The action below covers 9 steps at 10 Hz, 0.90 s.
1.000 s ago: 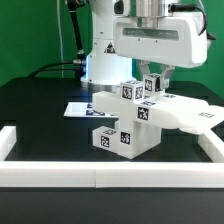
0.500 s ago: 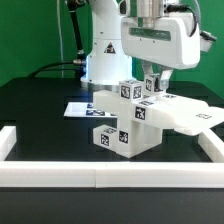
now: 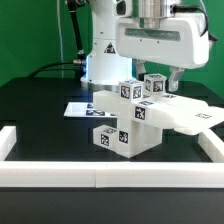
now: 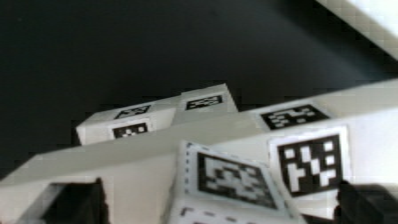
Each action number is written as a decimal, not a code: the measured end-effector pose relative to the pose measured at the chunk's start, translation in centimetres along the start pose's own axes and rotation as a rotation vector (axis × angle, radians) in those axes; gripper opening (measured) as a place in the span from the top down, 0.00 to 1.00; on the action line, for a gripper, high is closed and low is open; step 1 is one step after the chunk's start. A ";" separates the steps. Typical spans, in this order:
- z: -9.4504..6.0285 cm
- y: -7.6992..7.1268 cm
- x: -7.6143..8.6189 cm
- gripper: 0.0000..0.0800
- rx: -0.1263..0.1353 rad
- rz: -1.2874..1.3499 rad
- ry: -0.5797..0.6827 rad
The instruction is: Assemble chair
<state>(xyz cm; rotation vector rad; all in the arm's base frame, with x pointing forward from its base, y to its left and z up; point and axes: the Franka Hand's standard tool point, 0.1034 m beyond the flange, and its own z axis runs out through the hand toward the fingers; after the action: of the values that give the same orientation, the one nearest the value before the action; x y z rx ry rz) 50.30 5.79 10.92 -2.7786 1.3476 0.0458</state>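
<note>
The chair (image 3: 124,118) is a cluster of chunky white blocks with black-and-white tags, standing mid-table in the exterior view. A flat white slab (image 3: 196,118) reaches out from it toward the exterior view's right. My gripper (image 3: 157,80) hangs over the top of the cluster, open, straddling a tagged post (image 3: 155,86). In the wrist view that post (image 4: 224,182) stands between my dark fingertips (image 4: 73,204), with a gap on each side. The gripper (image 4: 222,206) holds nothing. More tagged blocks (image 4: 160,118) lie beyond.
The marker board (image 3: 76,108) lies flat on the black table behind the chair, toward the exterior view's left. A long low white rail (image 3: 100,176) borders the front, with corner pieces at both sides (image 3: 8,140). The robot's white base (image 3: 100,55) stands behind.
The jaws have spread apart from a grip on the tagged post, which stays in place on the chair. The arm has barely shifted.
</note>
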 end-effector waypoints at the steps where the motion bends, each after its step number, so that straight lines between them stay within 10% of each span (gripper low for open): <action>1: 0.0 0.0 0.0 0.19 0.000 -0.072 0.000; 9: -0.1 0.0 0.3 0.19 -0.017 -0.713 0.012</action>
<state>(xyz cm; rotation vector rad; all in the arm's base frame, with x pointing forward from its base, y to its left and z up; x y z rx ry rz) 50.48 5.58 11.04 -3.0874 0.2945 0.0097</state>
